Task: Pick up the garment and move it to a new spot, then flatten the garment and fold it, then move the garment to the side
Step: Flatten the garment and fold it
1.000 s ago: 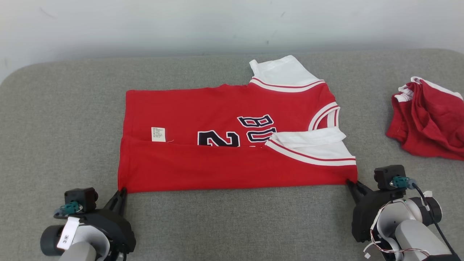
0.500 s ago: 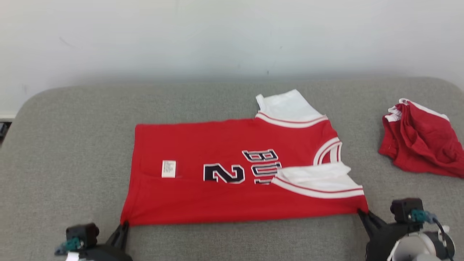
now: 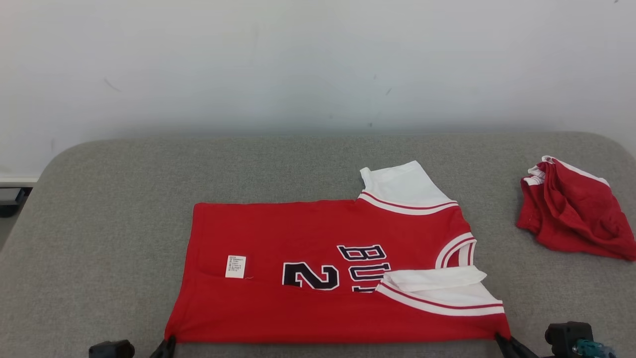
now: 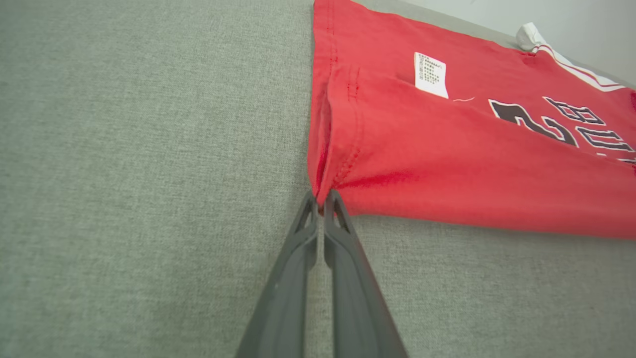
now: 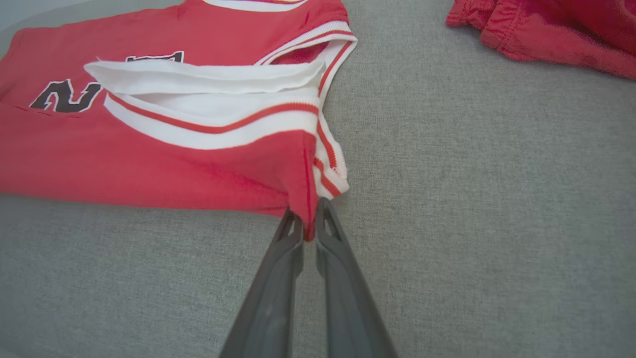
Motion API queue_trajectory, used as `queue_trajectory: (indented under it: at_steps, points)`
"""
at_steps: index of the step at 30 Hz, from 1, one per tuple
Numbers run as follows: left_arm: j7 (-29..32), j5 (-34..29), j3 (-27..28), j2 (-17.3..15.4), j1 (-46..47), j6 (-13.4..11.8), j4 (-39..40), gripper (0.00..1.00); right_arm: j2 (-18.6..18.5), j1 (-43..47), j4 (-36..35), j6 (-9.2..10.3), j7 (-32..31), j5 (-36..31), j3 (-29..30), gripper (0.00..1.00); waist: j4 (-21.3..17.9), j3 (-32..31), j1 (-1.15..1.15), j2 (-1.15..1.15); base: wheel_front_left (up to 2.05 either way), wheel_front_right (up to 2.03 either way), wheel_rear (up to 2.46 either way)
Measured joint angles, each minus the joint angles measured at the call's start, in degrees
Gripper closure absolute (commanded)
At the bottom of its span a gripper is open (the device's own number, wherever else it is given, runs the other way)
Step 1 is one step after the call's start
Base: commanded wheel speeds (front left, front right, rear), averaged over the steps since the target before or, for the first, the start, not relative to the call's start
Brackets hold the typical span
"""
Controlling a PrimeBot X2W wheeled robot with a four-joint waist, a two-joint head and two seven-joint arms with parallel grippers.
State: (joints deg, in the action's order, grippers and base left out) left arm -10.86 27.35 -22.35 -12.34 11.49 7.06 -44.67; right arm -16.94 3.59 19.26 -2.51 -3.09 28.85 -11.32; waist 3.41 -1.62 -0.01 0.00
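The jersey (image 3: 323, 298), red with white trim, lies flat on the grey pad (image 3: 99, 223), close to its near edge in the head view, with the collar end toward the robot's right. Its near long edge is folded over the body and covers the lower part of the dark lettering. A white sleeve (image 3: 437, 293) lies on top of the fold. A white label (image 3: 236, 266) shows near the hem end.

The left gripper (image 4: 322, 199) has its fingers pressed together on the near hem corner, cloth pinched at the tips. The right gripper (image 5: 309, 219) is clamped on the near corner at the sleeve end, with red cloth between the fingers.

A second red garment (image 3: 571, 219) lies crumpled on the pad's right side, well apart from the jersey. A pale wall (image 3: 298, 59) stands behind the pad.
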Motion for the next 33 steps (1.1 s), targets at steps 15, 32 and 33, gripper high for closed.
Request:
queue_trajectory:
  at_steps: [15, 32, 33]
  points:
    - [2.9, 1.5, -0.1, 0.0, -0.8, -0.6, 1.7, 1.00, -0.7, 3.1, -3.8, 1.27, -5.6, 0.5, -1.1, 1.00, -0.3, 0.1, 0.00, 0.01, 0.00, 0.00, 0.00]
    - [1.8, 2.8, 2.7, -1.1, -1.7, -2.1, 10.3, 0.00, 0.9, 2.6, -13.7, 0.91, -6.5, 8.9, 3.6, 0.00, -0.3, -0.2, 0.01, 0.01, 0.00, 0.00, 0.00]
    - [1.3, 2.7, 2.8, -1.2, -1.7, -2.5, 11.1, 0.00, 1.0, 2.4, -14.4, 0.92, -6.2, 8.8, 3.6, 0.00, -0.3, -0.3, 0.01, 0.01, 0.00, 0.00, 0.00]
